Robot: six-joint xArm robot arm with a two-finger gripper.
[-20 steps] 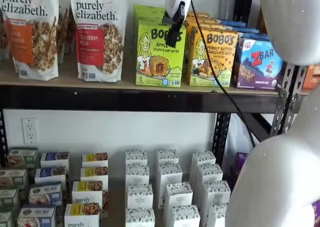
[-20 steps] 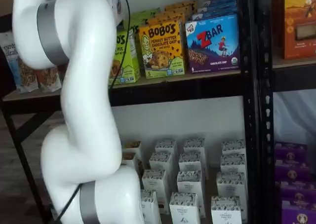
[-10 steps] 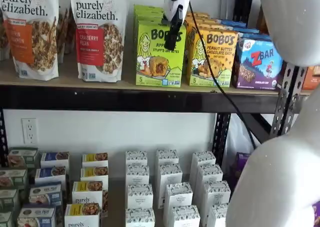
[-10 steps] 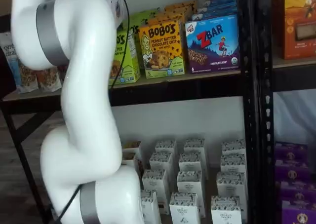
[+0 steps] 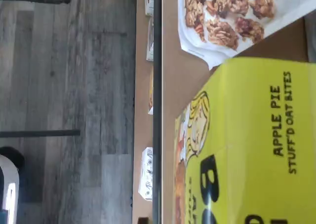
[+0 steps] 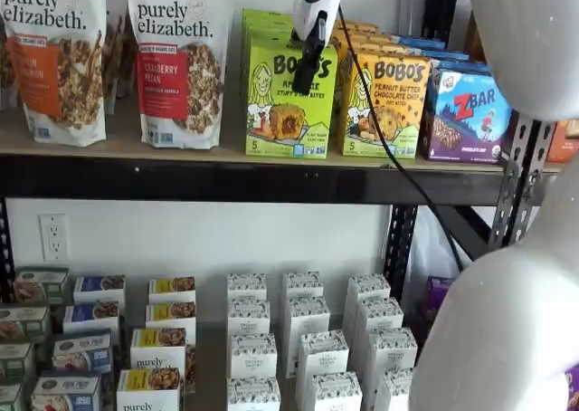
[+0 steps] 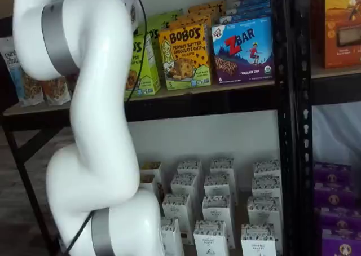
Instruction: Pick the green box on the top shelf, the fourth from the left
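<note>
Your gripper (image 6: 309,67) hangs from above in a shelf view, right in front of the upper face of the green box (image 6: 289,99), its black fingers overlapping the "BOBO'S" lettering. You see those fingers side-on as one dark shape, so whether they are parted, closed, or gripping the carton cannot be told. In the other fixed camera the white arm (image 7: 90,120) covers the gripper entirely, leaving only a strip of the green box (image 7: 142,64) showing beside the arm.

The green box stands upright at the front edge of the top shelf (image 6: 226,177), directly behind and below your fingers. Just to one side of the gripper sits the yellow-orange Bobo's box (image 6: 384,105), with the ZBar box (image 6: 469,114) beyond it; on the other side stands a purely elizabeth bag (image 6: 177,60).

In the wrist view the green box (image 5: 256,150) fills much of the picture close beneath the camera, "APPLE PIE STUFF'D OAT BITES" readable, with the granola bag (image 5: 232,17) next to it on the tan board.
</note>
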